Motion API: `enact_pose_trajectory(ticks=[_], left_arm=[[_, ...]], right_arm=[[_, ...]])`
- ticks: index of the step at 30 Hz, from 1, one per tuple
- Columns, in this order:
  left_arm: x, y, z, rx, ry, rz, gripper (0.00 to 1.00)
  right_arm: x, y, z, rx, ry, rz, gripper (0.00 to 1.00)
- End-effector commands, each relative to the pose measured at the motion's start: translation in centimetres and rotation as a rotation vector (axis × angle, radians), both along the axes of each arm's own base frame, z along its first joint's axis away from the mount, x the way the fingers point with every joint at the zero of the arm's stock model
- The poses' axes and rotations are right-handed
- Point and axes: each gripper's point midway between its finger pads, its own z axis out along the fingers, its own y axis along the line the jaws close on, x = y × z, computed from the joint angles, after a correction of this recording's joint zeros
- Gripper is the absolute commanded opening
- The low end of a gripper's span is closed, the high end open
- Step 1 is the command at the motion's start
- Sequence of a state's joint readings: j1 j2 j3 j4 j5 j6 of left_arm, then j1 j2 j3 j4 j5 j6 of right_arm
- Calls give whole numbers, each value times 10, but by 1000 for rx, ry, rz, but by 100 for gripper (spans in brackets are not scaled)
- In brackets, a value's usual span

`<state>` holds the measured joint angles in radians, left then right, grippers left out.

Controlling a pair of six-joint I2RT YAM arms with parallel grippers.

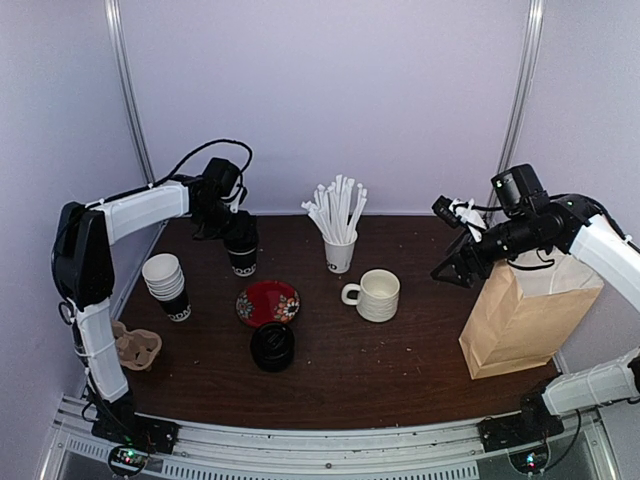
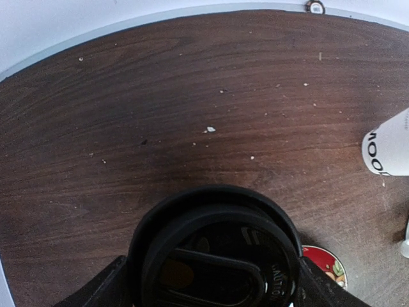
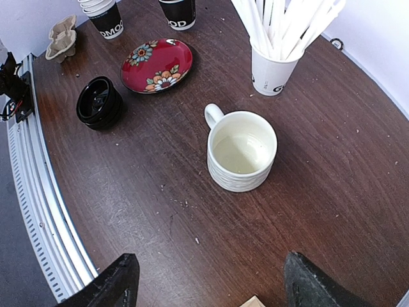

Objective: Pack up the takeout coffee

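Note:
One takeout coffee cup (image 1: pixel 243 258), white with a black lower band and a black lid (image 2: pixel 217 252), is at the back left of the table. My left gripper (image 1: pixel 232 228) is shut on it, with a finger on each side of the lid (image 2: pixel 110 286). I cannot tell whether its base rests on the table. It also shows at the top of the right wrist view (image 3: pixel 179 13). My right gripper (image 1: pixel 455 265) is open and empty, high above the table beside the brown paper bag (image 1: pixel 522 312). Its fingers (image 3: pixel 121 281) are spread wide.
A stack of lidless cups (image 1: pixel 166 286) and a cardboard cup carrier (image 1: pixel 135 347) are at the left. A red floral plate (image 1: pixel 268 302) and a stack of black lids (image 1: pixel 272 346) are in the middle. A cup of white straws (image 1: pixel 340 250) and a cream ribbed mug (image 1: pixel 375 295) are beside them.

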<state>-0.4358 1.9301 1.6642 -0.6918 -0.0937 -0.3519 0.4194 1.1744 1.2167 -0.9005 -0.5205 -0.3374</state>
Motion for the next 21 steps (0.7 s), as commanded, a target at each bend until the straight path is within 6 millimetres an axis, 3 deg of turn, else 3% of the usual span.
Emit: enact_pose_trajectory(ticks=[1, 9, 13, 16, 21], left_arm=[[17, 9, -10, -57, -5, 43, 80], [23, 15, -29, -41, 33, 62, 88], [23, 21, -27, -12, 35, 84, 95], [22, 22, -13, -8, 21, 82, 98], [20, 29, 31, 0, -63, 79, 98]], right_arm=[[-2, -1, 2, 16, -14, 5, 82], [-1, 0, -1, 17, -6, 8, 82], [-1, 0, -2, 17, -3, 10, 82], [0, 1, -2, 20, 0, 11, 82], [0, 2, -4, 21, 10, 15, 82]])
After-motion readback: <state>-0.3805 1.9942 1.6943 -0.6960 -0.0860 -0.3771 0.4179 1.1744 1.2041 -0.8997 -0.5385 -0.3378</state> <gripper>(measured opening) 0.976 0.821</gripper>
